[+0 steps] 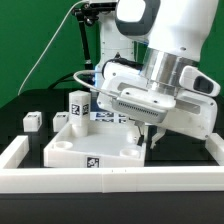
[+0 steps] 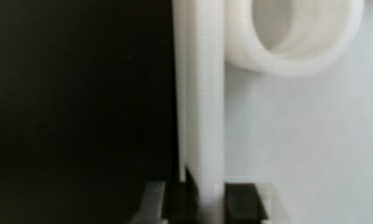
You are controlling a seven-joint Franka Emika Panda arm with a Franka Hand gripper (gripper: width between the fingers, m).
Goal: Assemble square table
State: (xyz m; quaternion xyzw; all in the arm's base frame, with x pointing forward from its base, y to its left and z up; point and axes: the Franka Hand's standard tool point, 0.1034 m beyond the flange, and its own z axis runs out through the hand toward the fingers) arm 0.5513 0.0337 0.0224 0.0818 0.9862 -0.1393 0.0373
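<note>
The white square tabletop (image 1: 85, 150) lies flat in the middle, with a tag on its front side. One white leg (image 1: 78, 104) stands upright at its far corner on the exterior view's left. My gripper (image 1: 150, 137) reaches down at the tabletop's edge on the exterior view's right. In the wrist view the gripper (image 2: 204, 200) has its dark fingers (image 2: 250, 200) on either side of the tabletop's raised edge wall (image 2: 201, 90), shut on it. A round corner socket (image 2: 304, 40) shows on the slab beyond the wall.
Two loose white legs (image 1: 32, 120) (image 1: 62, 118) lie on the black table at the exterior view's left. The marker board (image 1: 108, 118) lies behind the tabletop. A low white border wall (image 1: 100, 182) runs along the front and both sides.
</note>
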